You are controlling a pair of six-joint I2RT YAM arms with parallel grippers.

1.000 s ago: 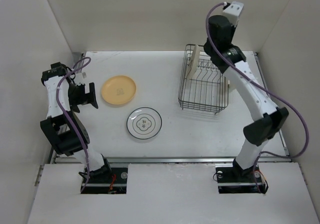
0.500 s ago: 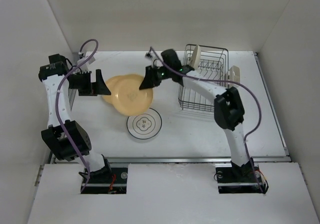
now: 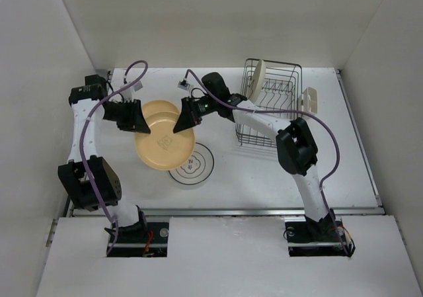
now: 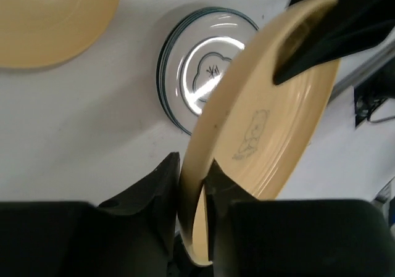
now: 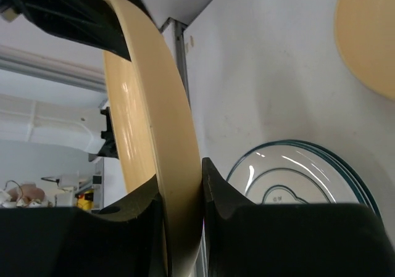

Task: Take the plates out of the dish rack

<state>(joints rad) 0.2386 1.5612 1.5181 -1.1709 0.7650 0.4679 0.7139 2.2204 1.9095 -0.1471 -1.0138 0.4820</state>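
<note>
A yellow-orange plate hangs tilted above the table, gripped from both sides. My left gripper is shut on its left rim, the edge pinched between the fingers. My right gripper is shut on the opposite rim. Under it lie a second yellow-orange plate and a stack of white plates with dark rim rings, both flat on the table and partly covered. The dark wire dish rack stands at the back right with one cream plate upright in it.
A small cream cup holder hangs on the rack's right side. White walls close in the table on the left, back and right. The right arm stretches from the rack's front across the middle of the table.
My left gripper has moved right and shut on the rim of the yellow-orange plate. The right gripper has brought that plate a little further left and toward the front.
</note>
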